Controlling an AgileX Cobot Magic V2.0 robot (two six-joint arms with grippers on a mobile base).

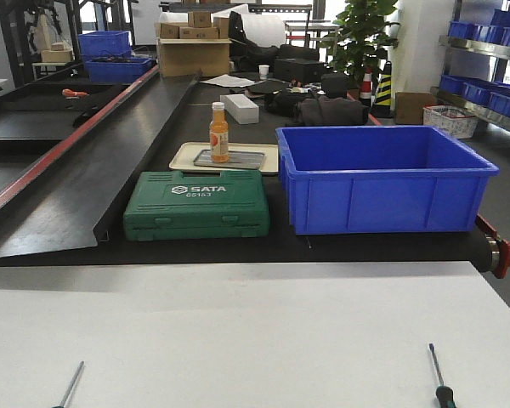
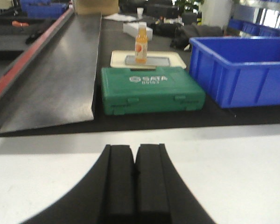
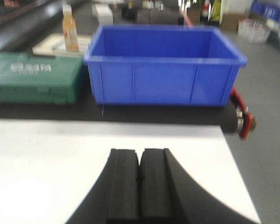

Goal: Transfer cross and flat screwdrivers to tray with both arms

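Front view, with both wrist views. The white table (image 1: 255,340) fills the foreground. Its near edge is cut off by the bottom of the frame.

The left screwdriver (image 1: 70,384) lies at the near left of the table. Only its thin steel shaft shows, slanting toward the near edge, and the handle is cropped away.

The right screwdriver (image 1: 439,376) lies at the near right, well apart from the first. Its shaft points toward the far edge. Only the top of its black-and-green handle shows before the frame cuts it. The tips are too small to tell which is cross and which is flat. Both tools rest on the bare tabletop, with nothing touching them.

The left gripper (image 2: 134,154) is clenched. Its two black pads press together with nothing between them, above the white surface. The right gripper (image 3: 140,156) is the same, pads closed on each other and holding nothing. Only the pads and their flared base show in each wrist view.

Beyond the far edge of the table runs a black bench (image 1: 238,246). On it sit a green case (image 1: 195,205) and, just to its right, a blue bin (image 1: 382,200). Behind the case lies a beige tray (image 1: 183,157), partly hidden by the case. It carries an upright orange bottle (image 1: 218,133) standing on a flat grey piece (image 1: 242,159) whose nature cannot be made out.

Both wrist views are blurred, and the lettering on the case is smeared in them.
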